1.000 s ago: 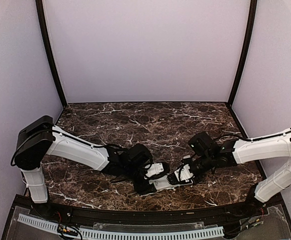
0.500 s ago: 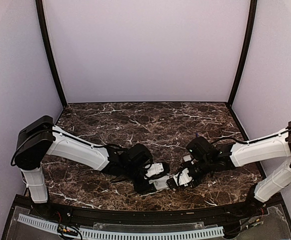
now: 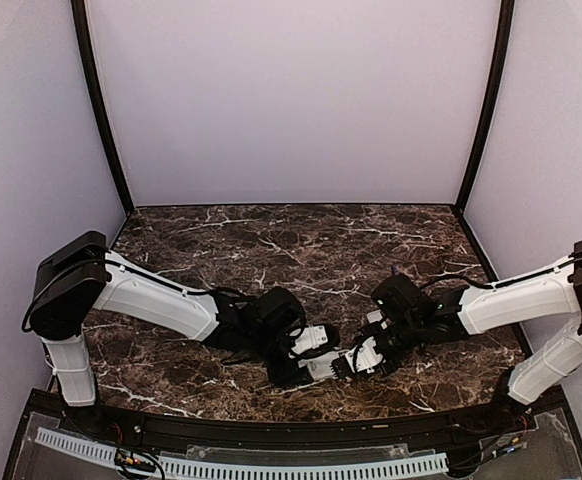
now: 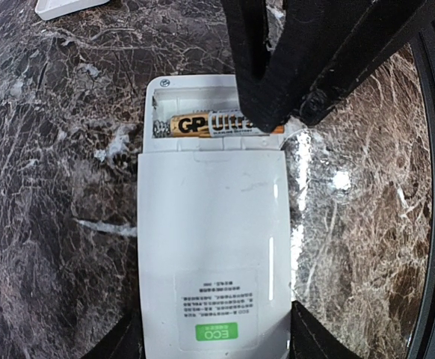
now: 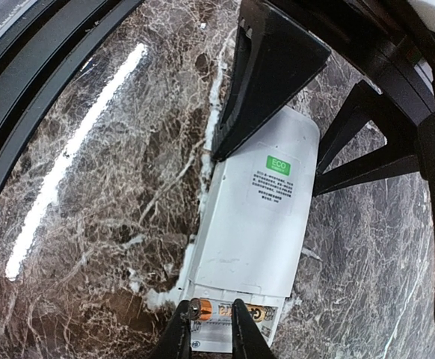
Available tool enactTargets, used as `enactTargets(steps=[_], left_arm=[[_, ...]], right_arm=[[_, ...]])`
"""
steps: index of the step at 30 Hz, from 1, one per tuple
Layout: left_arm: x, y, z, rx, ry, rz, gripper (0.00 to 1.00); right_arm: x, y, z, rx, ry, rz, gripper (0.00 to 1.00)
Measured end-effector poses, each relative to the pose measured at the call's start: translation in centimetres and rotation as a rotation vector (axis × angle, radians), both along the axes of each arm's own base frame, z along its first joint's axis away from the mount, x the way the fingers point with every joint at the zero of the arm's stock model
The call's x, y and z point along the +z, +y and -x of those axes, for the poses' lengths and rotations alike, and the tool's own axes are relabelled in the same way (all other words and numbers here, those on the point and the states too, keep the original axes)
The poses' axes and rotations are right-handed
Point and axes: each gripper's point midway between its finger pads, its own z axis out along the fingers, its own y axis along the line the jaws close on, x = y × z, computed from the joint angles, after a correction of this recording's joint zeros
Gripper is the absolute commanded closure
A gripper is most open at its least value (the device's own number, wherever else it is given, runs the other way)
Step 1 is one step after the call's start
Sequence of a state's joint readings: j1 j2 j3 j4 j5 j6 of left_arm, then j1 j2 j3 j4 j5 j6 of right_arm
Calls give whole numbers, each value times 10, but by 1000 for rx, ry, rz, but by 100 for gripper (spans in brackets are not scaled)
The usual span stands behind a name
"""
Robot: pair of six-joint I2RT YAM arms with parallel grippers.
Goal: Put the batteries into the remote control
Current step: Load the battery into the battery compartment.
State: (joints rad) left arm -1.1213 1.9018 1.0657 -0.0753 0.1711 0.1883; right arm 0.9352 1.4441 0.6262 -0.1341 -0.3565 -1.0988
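1. The remote control (image 4: pixel 214 224) lies back-up on the dark marbled table (image 4: pixel 53 187), close to the near edge and about midway between the two arms.
2. The left claw (image 4: pixel 215 338) clamps the remote control by its long sides, one finger against each edge at the end that carries the green label.
3. At the other end, the one turned toward the right arm, the battery compartment stands uncovered.
4. A battery (image 4: pixel 202 124) (gold and black here, with printed lettering) lies crosswise in that compartment, next to the spring contact.
5. The right claw (image 5: pixel 208 329) has its tips down on the battery, the fingers drawn near each other with only a narrow gap. One finger sits by the battery's end cap and the other crosses over its body. Whether they actually pinch it, I cannot tell.
6. A flat white piece (image 4: pixel 64 6) lies on the table beyond the remote control, only its edge in the left wrist view.
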Motion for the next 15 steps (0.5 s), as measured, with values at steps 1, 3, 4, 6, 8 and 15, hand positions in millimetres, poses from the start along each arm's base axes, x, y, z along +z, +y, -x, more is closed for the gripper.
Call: enactTargets(steps=[1,3,4,6,8,15], left_arm=[[0,0,0,0,0,0,40],[0,0,0,0,0,0,40],[0,0,0,0,0,0,40],[0,0,0,0,0,0,41],[0,0,0,0,0,-1,41],[0,0,0,0,0,-1,42]], right_arm=[[0,0,0,0,0,0,83],[0,0,0,1,1,1,84],[-1,0,0,1,2,1,84],[-2,0,1,1,4,4,85],[-2,0,0,1,4,5,85],[-5,-1,0,-1,1,14,86]])
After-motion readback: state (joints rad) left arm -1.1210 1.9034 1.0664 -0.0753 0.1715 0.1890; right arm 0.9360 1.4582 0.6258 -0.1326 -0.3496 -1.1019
